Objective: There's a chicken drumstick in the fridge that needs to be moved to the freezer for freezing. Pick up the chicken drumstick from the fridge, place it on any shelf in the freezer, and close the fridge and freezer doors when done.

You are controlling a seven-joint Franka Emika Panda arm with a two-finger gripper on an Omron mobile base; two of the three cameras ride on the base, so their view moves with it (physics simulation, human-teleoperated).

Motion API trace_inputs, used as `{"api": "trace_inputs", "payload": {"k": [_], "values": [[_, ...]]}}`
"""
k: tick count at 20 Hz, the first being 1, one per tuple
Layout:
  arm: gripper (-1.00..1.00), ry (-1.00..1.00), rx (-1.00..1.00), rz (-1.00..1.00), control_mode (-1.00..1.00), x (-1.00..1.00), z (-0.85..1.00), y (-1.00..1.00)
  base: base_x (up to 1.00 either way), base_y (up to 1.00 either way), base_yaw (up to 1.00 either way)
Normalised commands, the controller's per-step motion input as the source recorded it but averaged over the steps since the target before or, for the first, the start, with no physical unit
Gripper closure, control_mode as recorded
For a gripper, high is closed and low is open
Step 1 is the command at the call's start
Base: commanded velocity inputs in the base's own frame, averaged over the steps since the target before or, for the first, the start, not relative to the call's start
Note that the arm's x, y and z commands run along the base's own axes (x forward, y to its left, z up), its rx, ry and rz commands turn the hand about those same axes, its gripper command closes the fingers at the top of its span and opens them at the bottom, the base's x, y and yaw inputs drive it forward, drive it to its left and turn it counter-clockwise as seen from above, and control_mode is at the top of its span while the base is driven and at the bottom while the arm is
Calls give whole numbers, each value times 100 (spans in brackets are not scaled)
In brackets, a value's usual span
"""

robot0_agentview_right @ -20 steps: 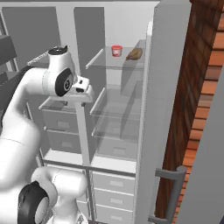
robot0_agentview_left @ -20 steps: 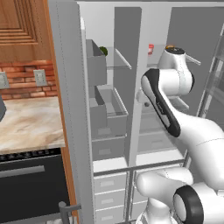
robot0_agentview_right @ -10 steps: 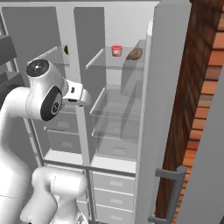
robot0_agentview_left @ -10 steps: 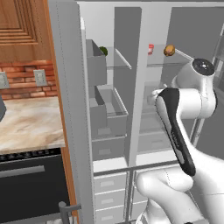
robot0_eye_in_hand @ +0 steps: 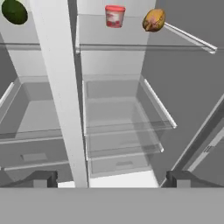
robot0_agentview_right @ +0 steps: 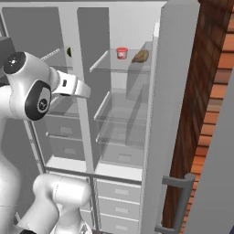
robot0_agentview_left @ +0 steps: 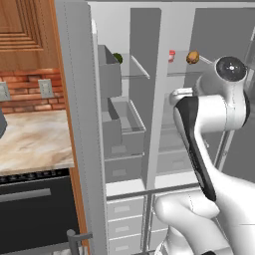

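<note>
- We see our pincer (robot0_eye_in_hand: pixel 111 178) near the open refrigerator, fingertips (robot0_eye_in_hand: pixel 43 178) wide apart, nothing between them.
- Freezer (robot0_agentview_left: pixel 119 129) on left, bins inside; a dark green ball (robot0_eye_in_hand: pixel 14 11) on its upper shelf.
- Far, top fridge shelf: chicken drumstick (robot0_eye_in_hand: pixel 153 20) just right of red-and-white cup (robot0_eye_in_hand: pixel 114 15).

Light is even and flat across all views, bright without any visible source. The fridge interior (robot0_eye_in_hand: pixel 118 109) reads pale grey with soft gradients under the glass shelves (robot0_eye_in_hand: pixel 127 127) and no hard cast shadows. The shelf edges show faint white highlights, no real glare. Rendering is low-detail and slightly soft, with jagged edges on the brick wall (robot0_agentview_right: pixel 208 91). No lens distortion shows at the edges.
</note>
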Motion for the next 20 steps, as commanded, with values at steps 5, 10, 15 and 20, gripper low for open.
{"api": "trace_inputs", "payload": {"k": [5,10,15,20], "values": [[-100,-4,0,-2,-100,0,55,-16,0,0,0],[-100,-27,0,-2,-100,0,12,-24,0,0,0],[-100,-18,0,-2,-100,26,0,-18,0,0,0],[-100,-3,0,-1,-100,32,9,-32,0,0,0]]}}
